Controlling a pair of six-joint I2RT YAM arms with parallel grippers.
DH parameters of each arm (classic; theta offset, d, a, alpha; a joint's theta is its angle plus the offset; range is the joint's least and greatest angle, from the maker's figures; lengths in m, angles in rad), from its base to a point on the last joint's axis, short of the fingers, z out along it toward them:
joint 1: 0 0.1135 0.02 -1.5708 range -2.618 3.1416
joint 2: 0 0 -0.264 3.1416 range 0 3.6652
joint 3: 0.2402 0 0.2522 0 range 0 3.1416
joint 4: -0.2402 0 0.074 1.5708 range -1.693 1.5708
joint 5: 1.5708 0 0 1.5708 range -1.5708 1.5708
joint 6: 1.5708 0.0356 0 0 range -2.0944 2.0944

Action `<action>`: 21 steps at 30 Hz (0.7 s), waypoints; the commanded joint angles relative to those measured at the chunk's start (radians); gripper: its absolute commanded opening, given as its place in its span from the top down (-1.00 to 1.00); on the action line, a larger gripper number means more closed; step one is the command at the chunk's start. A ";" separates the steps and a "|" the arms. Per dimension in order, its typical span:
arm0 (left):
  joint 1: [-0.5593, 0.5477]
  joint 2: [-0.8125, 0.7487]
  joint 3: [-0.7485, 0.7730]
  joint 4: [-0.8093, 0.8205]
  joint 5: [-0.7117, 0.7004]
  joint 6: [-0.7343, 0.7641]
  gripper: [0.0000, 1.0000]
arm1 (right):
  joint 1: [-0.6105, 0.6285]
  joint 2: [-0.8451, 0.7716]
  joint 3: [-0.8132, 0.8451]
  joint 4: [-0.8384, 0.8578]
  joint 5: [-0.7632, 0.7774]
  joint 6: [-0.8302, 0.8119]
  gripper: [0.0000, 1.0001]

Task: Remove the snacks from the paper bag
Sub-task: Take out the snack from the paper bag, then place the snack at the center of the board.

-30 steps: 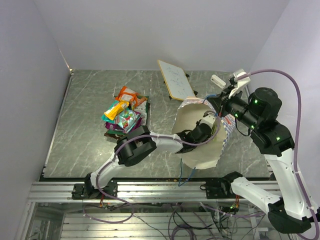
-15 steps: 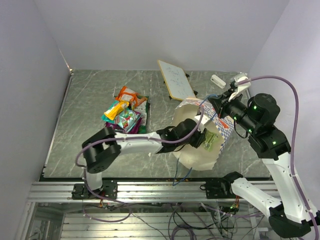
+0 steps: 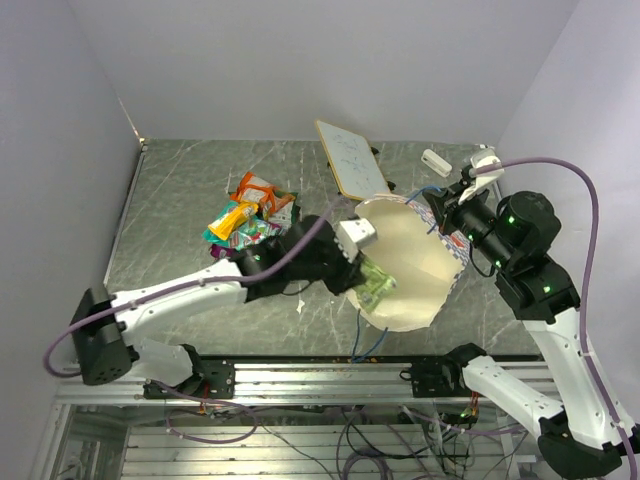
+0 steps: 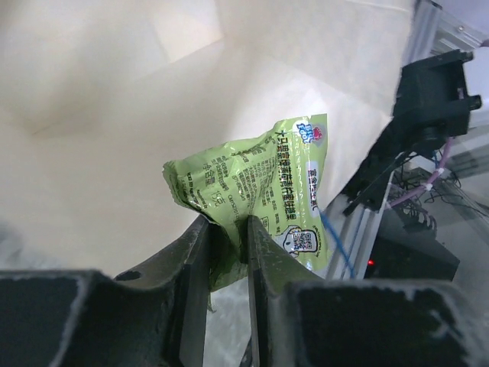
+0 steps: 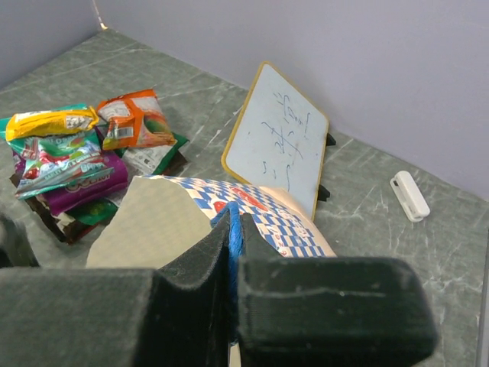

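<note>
The paper bag (image 3: 415, 262) lies on its side with its cream mouth facing left. My right gripper (image 3: 443, 207) is shut on the bag's blue cord handle (image 5: 232, 222) and holds the top edge up. At the bag's mouth, my left gripper (image 3: 359, 270) is shut on a green snack packet (image 3: 374, 288). In the left wrist view the crinkled green packet (image 4: 263, 180) is pinched at its lower corner between the fingers (image 4: 227, 229), with the bag's cream inside (image 4: 114, 115) behind it. More snacks (image 3: 250, 222) are piled on the table to the left.
A white board (image 3: 352, 158) with a yellow edge leans behind the bag. A small white block (image 3: 435, 160) lies at the back right. Grey walls close in the dark marble table (image 3: 180, 190). The metal rail (image 3: 330, 380) runs along the near edge.
My left gripper has drawn back left out of the bag's depth to its mouth, bringing the green packet with it. The right gripper kept hold of the handle.
</note>
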 commanded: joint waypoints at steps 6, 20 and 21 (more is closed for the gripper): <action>0.211 -0.231 0.134 -0.372 -0.023 0.033 0.86 | 0.000 -0.001 -0.029 0.042 0.008 -0.017 1.00; 0.632 -0.170 0.275 -0.562 -0.346 -0.123 0.86 | 0.001 0.006 -0.005 0.010 0.018 -0.041 1.00; 0.649 -0.134 0.293 -0.594 -0.379 -0.139 0.86 | 0.001 0.006 -0.001 0.008 0.019 -0.044 1.00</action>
